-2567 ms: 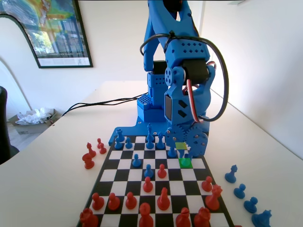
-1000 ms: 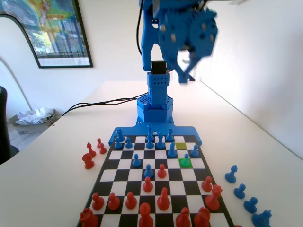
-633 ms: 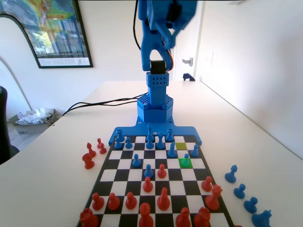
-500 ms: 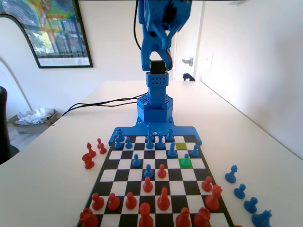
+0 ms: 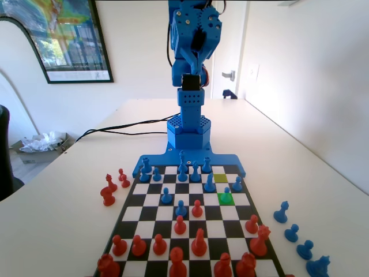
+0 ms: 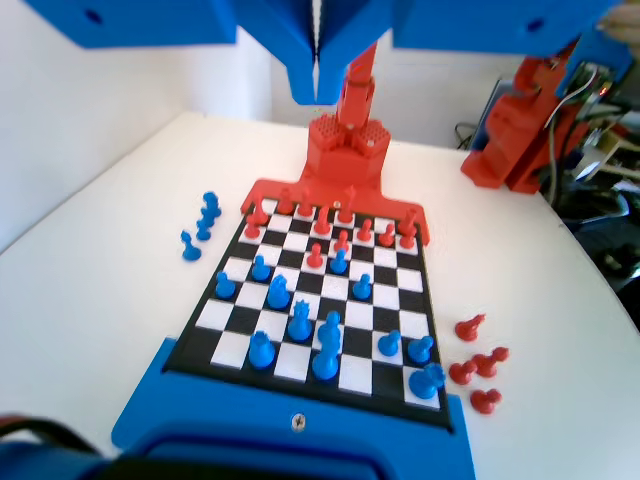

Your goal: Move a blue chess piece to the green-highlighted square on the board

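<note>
Looking across my white counter (image 5: pixel 63 219) first: it carries the board (image 5: pixel 151 199), whose far edge in the fixed view joins the blue arm's base. My arm (image 5: pixel 190 69) stands folded up tall at that far end, well above the pieces. On the wrist view the claw (image 6: pixel 317 60) hangs from the top edge with its two jaws pressed together, just a thin seam between them, and nothing held in it.

Down on the board, the green-highlighted square (image 5: pixel 226 198) sits near the right edge in the fixed view, a few rows out from the arm's base, and the blue chess piece (image 5: pixel 226 192) stands right on it, upright. Two squares nearer the arm lies a duller yellow-green square (image 5: pixel 220 178), bare. Blue pieces crowd the far rows, red pieces (image 5: pixel 179 248) fill the near rows.

Off the board, captured red pieces (image 5: pixel 112 186) cluster on the counter by the left edge, and spare blue pieces (image 5: pixel 297 236) line up by the right edge.
</note>
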Robot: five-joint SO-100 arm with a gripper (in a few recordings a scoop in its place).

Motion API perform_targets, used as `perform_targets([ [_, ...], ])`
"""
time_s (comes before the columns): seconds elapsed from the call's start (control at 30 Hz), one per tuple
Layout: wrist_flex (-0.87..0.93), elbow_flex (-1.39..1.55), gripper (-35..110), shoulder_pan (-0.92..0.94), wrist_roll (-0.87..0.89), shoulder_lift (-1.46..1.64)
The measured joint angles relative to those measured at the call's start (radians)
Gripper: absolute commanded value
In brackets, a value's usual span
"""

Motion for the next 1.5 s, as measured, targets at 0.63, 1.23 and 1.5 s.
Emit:
perform_targets([
  [0.63,-0.032,0.012,1,0.063,0.000,0.133],
  [1.23,-0.032,0.012,1,0.060,0.000,0.133],
  [1.5,-0.032,0.012,1,0.060,0.000,0.133],
])
